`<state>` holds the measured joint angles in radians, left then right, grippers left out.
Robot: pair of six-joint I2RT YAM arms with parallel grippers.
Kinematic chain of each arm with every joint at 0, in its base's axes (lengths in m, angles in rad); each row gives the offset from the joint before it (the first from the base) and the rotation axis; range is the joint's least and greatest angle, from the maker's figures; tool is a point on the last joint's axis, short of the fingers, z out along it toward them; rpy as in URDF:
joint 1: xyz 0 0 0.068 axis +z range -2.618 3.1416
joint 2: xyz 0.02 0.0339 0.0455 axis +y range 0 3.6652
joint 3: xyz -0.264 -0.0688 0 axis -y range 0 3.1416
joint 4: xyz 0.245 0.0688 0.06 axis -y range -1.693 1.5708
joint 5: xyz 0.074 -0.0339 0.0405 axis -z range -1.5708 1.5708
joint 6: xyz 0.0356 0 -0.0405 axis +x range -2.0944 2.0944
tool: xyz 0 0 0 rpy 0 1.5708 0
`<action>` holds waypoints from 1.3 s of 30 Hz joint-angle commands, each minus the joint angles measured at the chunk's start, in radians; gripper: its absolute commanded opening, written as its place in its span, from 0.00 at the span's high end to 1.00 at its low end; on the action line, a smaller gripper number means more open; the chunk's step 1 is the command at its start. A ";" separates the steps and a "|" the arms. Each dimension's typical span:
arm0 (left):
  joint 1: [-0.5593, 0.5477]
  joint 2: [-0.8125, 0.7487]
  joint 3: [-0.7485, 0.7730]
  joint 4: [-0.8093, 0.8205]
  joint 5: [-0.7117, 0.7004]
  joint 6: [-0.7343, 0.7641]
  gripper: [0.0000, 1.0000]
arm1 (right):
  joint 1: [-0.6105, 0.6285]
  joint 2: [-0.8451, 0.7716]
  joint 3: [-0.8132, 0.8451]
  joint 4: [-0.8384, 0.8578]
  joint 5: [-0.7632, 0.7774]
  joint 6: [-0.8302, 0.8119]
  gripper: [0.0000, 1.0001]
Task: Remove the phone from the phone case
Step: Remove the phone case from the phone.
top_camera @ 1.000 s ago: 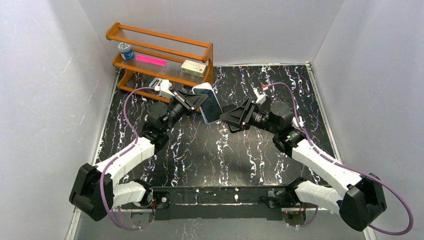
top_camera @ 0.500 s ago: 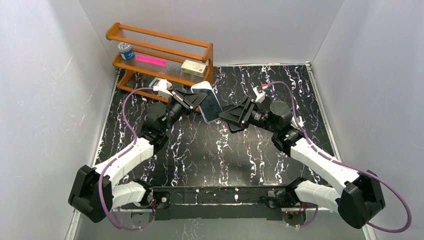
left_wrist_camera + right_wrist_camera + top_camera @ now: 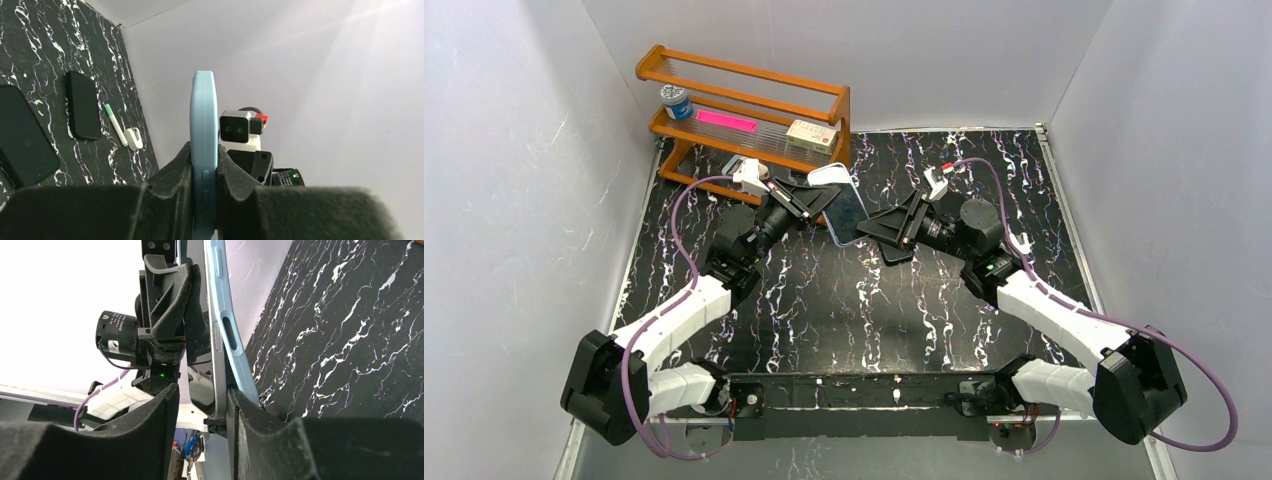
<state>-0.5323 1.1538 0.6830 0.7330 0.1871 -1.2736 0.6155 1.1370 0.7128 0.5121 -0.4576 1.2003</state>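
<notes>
Left gripper (image 3: 204, 167) clamps phone case (image 3: 203, 110) (lower end hidden).

Bright, even light from above; wrist views glare white, with near foreground blurred

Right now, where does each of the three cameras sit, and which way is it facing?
Top external: above and behind the bases, looking down on the black marbled table; both arms show, meeting at the light blue cased phone.
Left wrist: on the left gripper, looking along its fingers, which clamp the phone edge-on; the right arm's camera shows beyond.
Right wrist: on the right gripper, looking along its open fingers at the phone's edge; the left gripper shows beyond.
Shared: every view shows the phone.
</notes>
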 commanded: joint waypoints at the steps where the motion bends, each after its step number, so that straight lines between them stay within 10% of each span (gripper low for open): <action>1: -0.024 -0.067 0.031 0.089 0.102 -0.058 1.00 | -0.020 0.030 0.059 0.131 0.005 -0.019 0.54; 13: -0.023 -0.064 0.078 0.050 0.247 0.093 0.99 | -0.029 0.107 0.093 0.238 -0.049 0.011 0.79; 18: -0.022 -0.122 0.145 -0.245 0.168 0.334 0.81 | -0.032 0.086 0.085 0.239 -0.044 0.007 0.99; 28: -0.012 -0.272 0.161 -0.537 -0.059 0.535 0.36 | -0.046 0.036 0.076 0.235 -0.014 0.019 0.99; 39: -0.012 -0.327 0.052 -0.501 -0.023 0.405 0.21 | -0.047 0.022 0.092 0.246 -0.001 0.055 0.99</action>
<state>-0.5419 0.8448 0.7803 0.2047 0.1463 -0.8043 0.5694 1.2121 0.7498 0.6468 -0.4793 1.2331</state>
